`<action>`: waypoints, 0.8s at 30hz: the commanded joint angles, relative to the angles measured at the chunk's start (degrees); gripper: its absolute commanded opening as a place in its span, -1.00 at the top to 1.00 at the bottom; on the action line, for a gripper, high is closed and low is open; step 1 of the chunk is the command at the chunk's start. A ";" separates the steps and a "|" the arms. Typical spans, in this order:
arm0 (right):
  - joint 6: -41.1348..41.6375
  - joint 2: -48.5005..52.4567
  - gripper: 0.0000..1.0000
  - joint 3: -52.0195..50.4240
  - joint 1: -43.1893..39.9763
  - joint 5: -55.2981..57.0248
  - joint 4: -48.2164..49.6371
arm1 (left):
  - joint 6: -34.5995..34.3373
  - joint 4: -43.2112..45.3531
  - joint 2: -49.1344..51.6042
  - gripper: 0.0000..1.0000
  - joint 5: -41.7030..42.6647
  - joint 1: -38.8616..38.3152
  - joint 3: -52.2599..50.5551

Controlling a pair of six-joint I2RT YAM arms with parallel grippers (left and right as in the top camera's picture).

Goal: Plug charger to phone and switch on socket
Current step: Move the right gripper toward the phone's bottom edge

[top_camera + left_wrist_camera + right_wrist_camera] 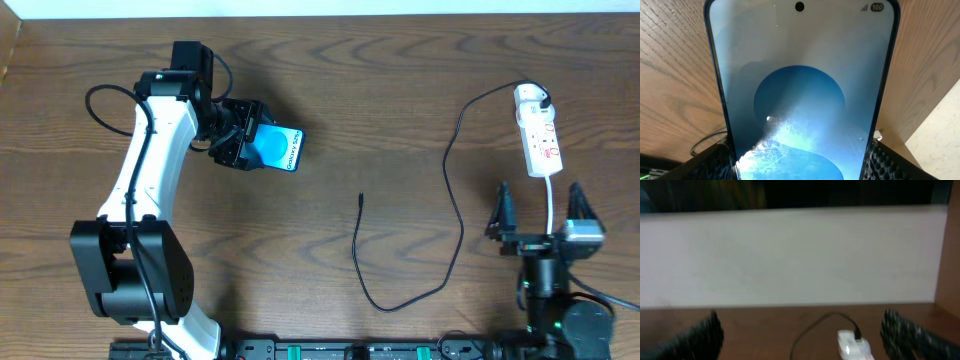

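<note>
My left gripper is shut on the phone, holding it above the left half of the table. In the left wrist view the phone's blue screen fills the frame between the two black fingers. The charger runs from its white plug in the socket down in a loop, and its small tip lies loose mid-table. My right gripper stands open just in front of the socket, empty. In the right wrist view the socket and the charger show between the wide-apart fingers.
The socket's white cord runs down toward the right arm's base. The left arm's white link stretches over the left side of the table. A pale wall stands behind the table's far edge.
</note>
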 commanded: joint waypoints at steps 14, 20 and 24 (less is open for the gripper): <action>7.41 52.33 -0.99 44.22 0.46 -29.07 -28.74 | -2.27 -0.02 -1.16 0.85 1.40 -0.04 0.44; 9.46 70.49 -0.98 46.31 0.57 -54.93 -16.63 | -2.95 0.02 -1.16 0.85 1.38 -1.05 0.44; 24.81 80.72 -0.98 46.31 1.62 -62.47 -9.94 | -6.10 0.04 -1.16 0.85 0.28 -3.32 0.44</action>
